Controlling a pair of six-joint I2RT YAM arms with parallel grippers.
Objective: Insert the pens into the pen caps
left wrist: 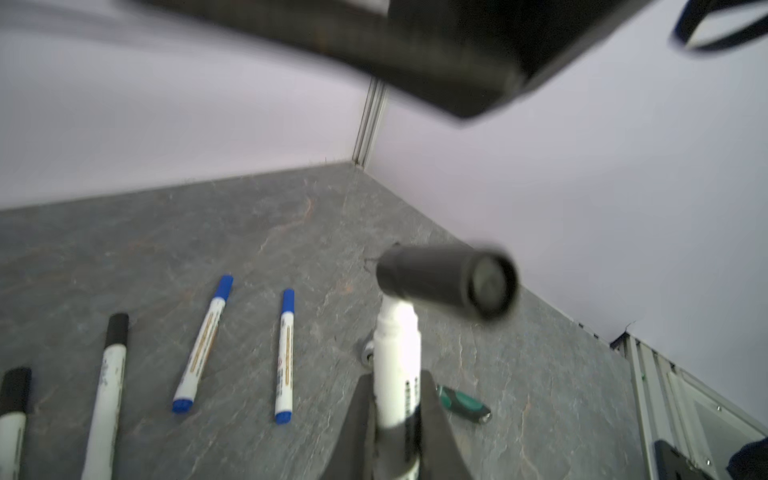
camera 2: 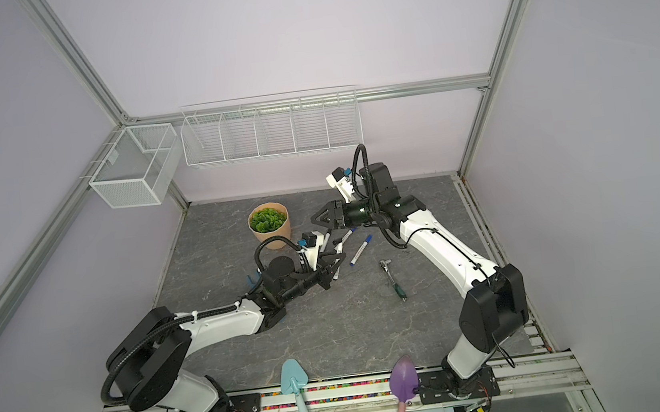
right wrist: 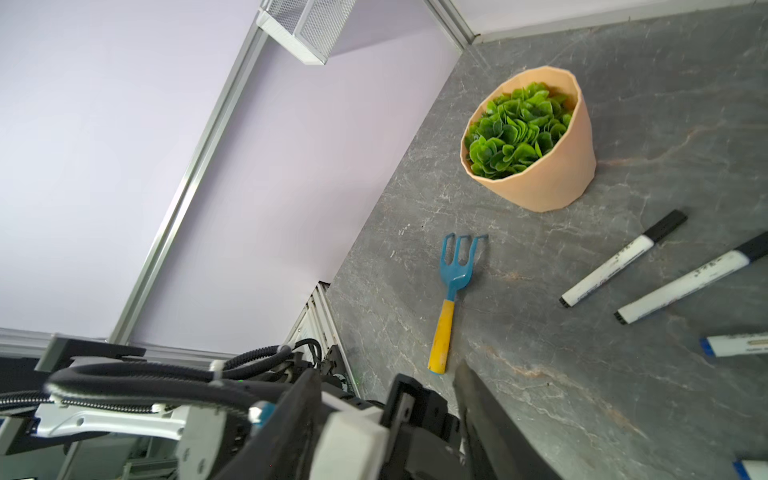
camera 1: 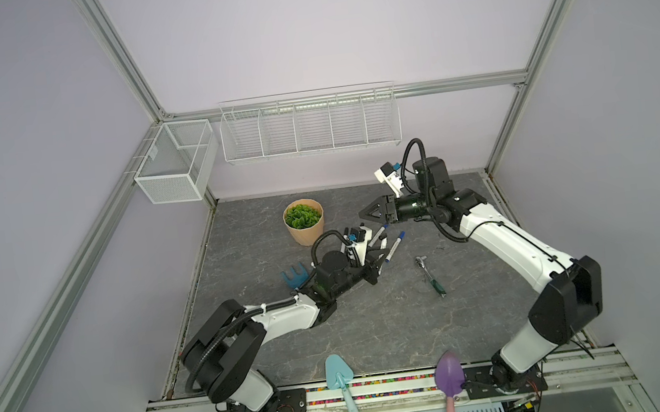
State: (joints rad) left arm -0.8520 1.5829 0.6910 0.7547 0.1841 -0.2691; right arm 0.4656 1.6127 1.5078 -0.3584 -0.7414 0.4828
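**Garden Tools and a Ratchet on Grey Stone**

A peach pot [camera 1: 306, 238] of green leaves stands toward the back of the grey, veined surface [camera 1: 374, 327]. Near it lies a blue hand rake [right wrist: 453, 282] with a yellow handle. A green-handled ratchet [camera 1: 432, 277] lies well apart, to the right. A teal trowel [camera 1: 339, 375] and a purple trowel [camera 1: 448, 374] rest at the front edge. A white wire rack [camera 1: 310, 129] and a mesh basket [camera 1: 174, 169] hang on the walls.
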